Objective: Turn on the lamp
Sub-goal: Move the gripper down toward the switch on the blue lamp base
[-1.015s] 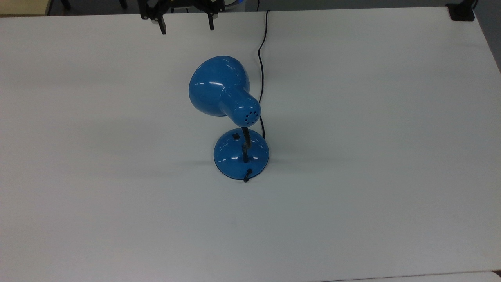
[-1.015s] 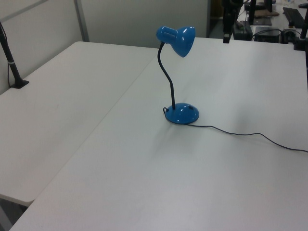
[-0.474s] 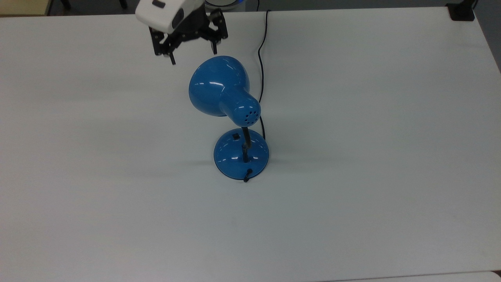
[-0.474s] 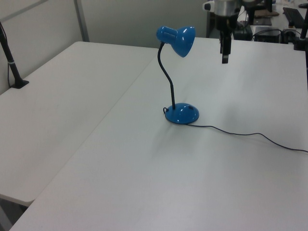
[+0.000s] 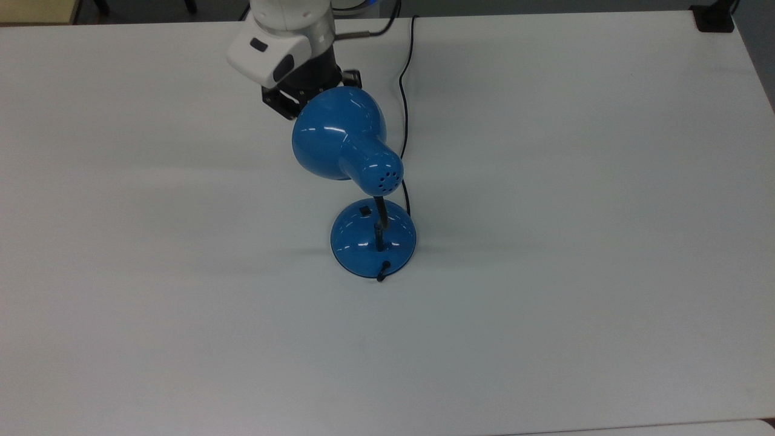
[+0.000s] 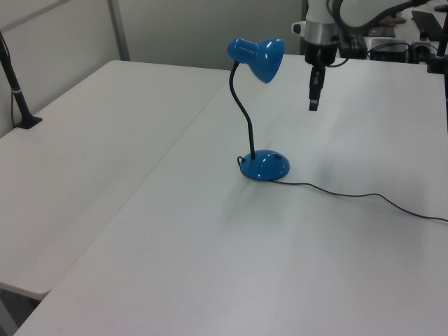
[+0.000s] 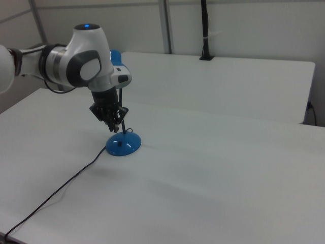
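Since the earlier frames, the gripper has descended from the table's far edge toward the lamp; finger spacing cannot be determined. Left view: gripper hangs right of the shade, above the table, clear of the base. Right view: gripper overlaps the gooseneck, above the base.
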Controlling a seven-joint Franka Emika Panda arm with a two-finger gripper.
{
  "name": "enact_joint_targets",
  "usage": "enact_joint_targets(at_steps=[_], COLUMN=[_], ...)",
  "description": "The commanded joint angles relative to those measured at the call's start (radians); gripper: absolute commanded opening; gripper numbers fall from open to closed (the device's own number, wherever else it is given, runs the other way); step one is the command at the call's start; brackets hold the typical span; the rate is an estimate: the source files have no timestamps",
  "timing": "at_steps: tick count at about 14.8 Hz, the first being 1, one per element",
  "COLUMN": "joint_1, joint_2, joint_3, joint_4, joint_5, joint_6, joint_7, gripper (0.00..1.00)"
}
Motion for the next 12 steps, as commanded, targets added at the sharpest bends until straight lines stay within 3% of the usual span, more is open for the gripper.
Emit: enact_joint_targets(at_steps=[1, 3, 6, 12], joint_1=[0.018, 0.021, 0.046, 0.070], joint_2=[-0.010, 0.015, 0.072, 0.119], joint_3=[0.018, 0.032, 0.038, 0.038], joint_4=[-0.156, -0.210, -0.210, -0.205], joint_5=[0.020, 0.020, 0.020, 0.020], joint_6=[0.269, 0.420, 0.544, 0.614], joint_7=[0.086, 0.121, 0.161, 0.187], gripper=[0.00, 0.00, 0.00, 0.00])
